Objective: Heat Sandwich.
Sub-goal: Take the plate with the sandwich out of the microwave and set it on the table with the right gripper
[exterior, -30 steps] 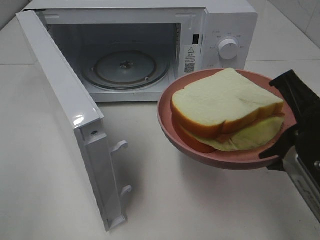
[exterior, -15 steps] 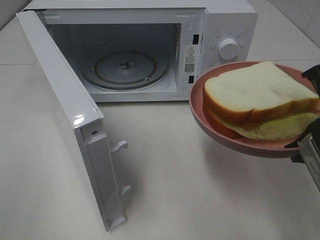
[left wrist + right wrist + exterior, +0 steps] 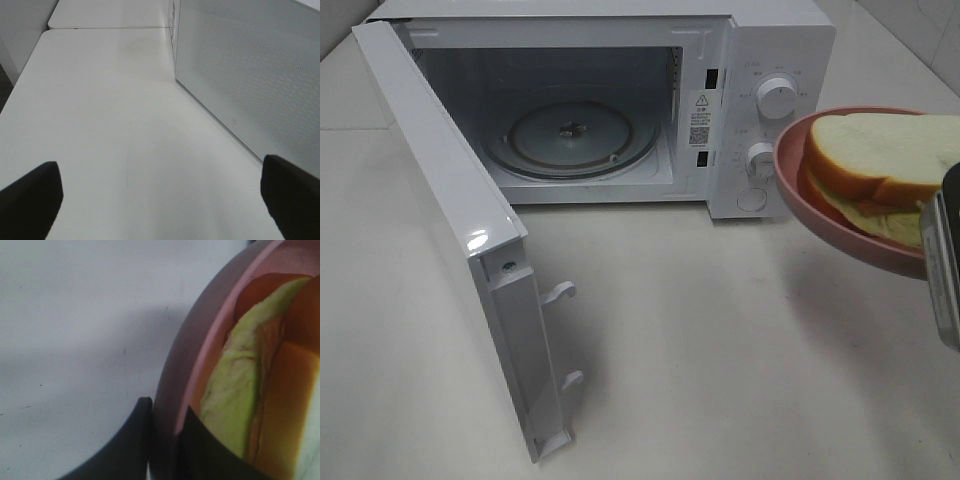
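Note:
The sandwich (image 3: 885,165), pale bread over yellow and pink layers, lies on a round pink dish (image 3: 820,215) held in the air at the right edge of the exterior view, in front of the microwave's knobs. My right gripper (image 3: 942,235) is shut on the dish's rim. In the right wrist view its dark fingers (image 3: 125,445) pinch the pink dish (image 3: 175,370) edge, with the sandwich (image 3: 235,405) lying inside. My left gripper (image 3: 160,200) stands open over bare table and holds nothing.
The white microwave (image 3: 760,40) stands at the back with its door (image 3: 450,210) swung open toward the front left. Its glass turntable (image 3: 570,135) has nothing on it. The door's meshed panel (image 3: 250,75) is close to my left gripper.
My right gripper has carried the dish and sandwich to the right, from just right of the oven's opening to the frame's right edge. The left gripper is unchanged.

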Available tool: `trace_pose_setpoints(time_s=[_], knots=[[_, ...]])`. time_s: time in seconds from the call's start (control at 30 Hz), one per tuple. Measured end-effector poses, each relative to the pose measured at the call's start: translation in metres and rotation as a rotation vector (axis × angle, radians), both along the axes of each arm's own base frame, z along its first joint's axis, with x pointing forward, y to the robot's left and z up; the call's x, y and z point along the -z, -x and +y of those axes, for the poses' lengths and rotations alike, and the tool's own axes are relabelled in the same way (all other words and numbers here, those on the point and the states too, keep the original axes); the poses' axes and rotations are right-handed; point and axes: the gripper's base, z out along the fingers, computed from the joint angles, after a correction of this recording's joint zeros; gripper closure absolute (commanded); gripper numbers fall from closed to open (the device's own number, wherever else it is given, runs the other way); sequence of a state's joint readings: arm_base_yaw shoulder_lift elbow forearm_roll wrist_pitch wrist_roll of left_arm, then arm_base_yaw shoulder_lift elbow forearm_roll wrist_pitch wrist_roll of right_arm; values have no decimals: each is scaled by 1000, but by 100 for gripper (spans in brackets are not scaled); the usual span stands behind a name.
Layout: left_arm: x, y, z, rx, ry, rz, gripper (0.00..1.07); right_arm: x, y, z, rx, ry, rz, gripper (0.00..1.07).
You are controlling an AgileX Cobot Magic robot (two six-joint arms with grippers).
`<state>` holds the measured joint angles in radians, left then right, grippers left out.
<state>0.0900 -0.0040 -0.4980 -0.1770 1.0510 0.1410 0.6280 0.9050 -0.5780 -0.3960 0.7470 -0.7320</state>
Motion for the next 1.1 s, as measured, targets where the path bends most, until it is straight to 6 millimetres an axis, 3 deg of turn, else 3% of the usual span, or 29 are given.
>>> trace_pose_setpoints(time_s=[0.2, 0.7, 1.1], knots=[[0, 0, 0, 0, 0, 0, 5, -1, -1, -10, 199, -1, -11, 107], [0, 0, 0, 0, 0, 0, 5, 1, 6, -24, 493, -3, 24, 107], [0, 0, 0, 0, 0, 0, 5, 4, 0, -24, 614, -30, -6, 106]])
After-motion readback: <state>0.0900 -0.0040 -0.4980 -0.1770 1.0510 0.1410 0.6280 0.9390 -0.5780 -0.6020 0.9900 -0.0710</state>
